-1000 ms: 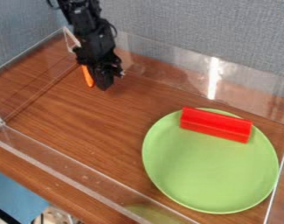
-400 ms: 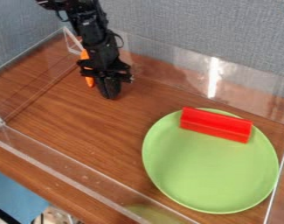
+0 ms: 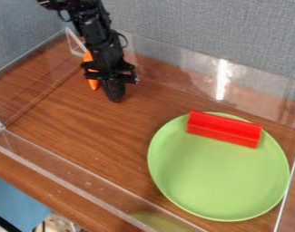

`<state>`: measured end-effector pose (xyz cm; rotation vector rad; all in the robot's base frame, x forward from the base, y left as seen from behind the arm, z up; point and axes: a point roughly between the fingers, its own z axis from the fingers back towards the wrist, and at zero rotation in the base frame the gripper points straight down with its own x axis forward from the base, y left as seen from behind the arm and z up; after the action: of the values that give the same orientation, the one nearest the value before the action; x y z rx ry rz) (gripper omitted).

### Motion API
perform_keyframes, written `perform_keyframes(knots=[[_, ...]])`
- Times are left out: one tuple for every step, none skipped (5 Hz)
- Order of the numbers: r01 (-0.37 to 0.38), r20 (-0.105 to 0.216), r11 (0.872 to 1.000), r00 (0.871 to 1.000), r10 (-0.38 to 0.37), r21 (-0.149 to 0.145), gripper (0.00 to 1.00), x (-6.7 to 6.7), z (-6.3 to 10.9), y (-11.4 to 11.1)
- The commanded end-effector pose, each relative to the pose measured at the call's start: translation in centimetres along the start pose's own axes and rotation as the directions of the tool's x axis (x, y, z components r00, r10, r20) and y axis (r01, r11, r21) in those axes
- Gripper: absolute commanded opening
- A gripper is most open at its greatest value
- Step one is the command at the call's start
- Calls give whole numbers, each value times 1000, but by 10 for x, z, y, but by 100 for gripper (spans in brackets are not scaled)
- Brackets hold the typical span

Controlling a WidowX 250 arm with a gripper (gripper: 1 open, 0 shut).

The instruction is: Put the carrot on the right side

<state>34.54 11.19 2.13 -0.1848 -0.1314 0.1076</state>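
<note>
The carrot is a small orange piece lying on the wooden table at the back left, partly hidden behind the black arm. My gripper points almost straight down just right of the carrot, its tips at the table surface. The fingers look pressed together with nothing visible between them. Whether they touch the carrot I cannot tell.
A round green plate lies at the front right with a red rectangular block on its far edge. Low clear plastic walls ring the wooden table. A grey backdrop stands behind.
The wrist and the fingers now look much the same as a moment ago. The carrot, the plate and the block lie where they were.
</note>
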Motion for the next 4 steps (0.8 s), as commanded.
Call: perform_keyframes(knots=[[-77, 29, 997, 997, 77, 9, 0, -3, 9, -4], [-116, 24, 993, 993, 116, 5, 0, -14, 12, -9], [-149, 18, 989, 989, 149, 0, 0, -23, 14, -13], [-184, 13, 983, 983, 184, -5, 0, -26, 16, -14]])
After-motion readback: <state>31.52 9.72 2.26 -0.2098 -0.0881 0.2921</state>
